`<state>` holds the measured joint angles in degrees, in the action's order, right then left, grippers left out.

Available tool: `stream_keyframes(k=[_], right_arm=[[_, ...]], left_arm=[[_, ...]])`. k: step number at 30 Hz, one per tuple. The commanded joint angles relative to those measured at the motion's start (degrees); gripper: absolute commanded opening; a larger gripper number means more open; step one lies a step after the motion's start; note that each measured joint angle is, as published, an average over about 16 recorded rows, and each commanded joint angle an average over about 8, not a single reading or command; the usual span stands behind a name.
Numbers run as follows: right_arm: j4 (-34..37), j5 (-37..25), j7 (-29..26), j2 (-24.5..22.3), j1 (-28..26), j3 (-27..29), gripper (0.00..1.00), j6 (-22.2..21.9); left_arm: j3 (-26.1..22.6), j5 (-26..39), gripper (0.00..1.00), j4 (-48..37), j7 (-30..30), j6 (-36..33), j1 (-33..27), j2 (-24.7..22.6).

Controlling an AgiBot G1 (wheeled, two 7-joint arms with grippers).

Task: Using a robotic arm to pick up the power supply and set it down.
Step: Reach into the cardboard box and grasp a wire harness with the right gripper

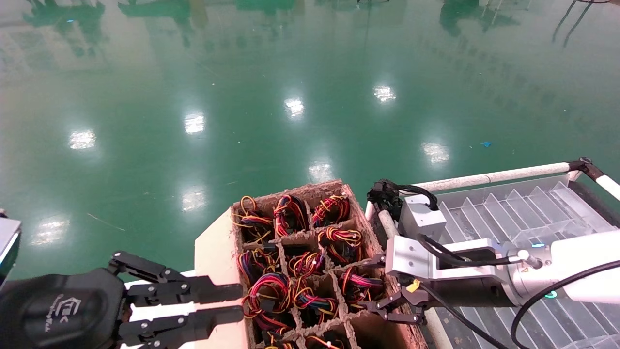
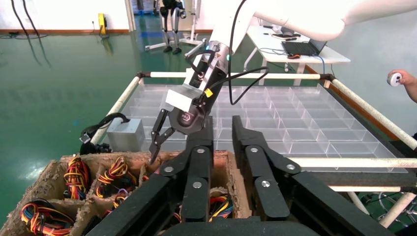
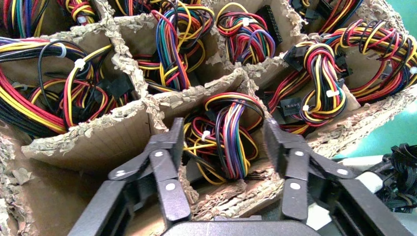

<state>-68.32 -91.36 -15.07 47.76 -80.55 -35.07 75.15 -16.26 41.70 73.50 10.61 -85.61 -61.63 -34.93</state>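
A cardboard crate (image 1: pixel 215 252) of paper-walled cells holds several power supplies, of which only the looped red, yellow, black and purple wire bundles show. My right gripper (image 1: pixel 364 285) is open at the crate's right side. Its fingers straddle the bundle of one power supply (image 3: pixel 228 140) in an edge cell without touching it. That supply's metal body is hidden down in the cell. The same bundle (image 1: pixel 352 281) shows in the head view. My left gripper (image 1: pixel 240 302) is almost closed and holds nothing, hovering by the crate's near left edge.
To the right of the crate lies a clear plastic divider tray (image 1: pixel 523 208) inside a white-tube frame (image 1: pixel 489 177). A grey box (image 1: pixel 420 215) with only black cables (image 1: pixel 387 194) sits at the tray's far left corner. The green floor (image 1: pixel 290 97) stretches beyond.
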Motion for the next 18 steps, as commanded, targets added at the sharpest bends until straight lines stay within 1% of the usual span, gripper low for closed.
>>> stream_keyframes(k=[1, 18], right_arm=[[0.3, 0.0, 0.1, 0.1, 0.0, 0.0, 0.00, -0.1], [0.7, 0.2, -0.2, -0.5, -0.1, 0.2, 0.00, 0.3]], left_arm=[[0.0, 0.0, 1.00, 0.0, 0.0, 0.0, 0.0, 0.0], [-0.1, -0.1, 1.00, 0.0, 0.0, 0.0, 0.0, 0.0]])
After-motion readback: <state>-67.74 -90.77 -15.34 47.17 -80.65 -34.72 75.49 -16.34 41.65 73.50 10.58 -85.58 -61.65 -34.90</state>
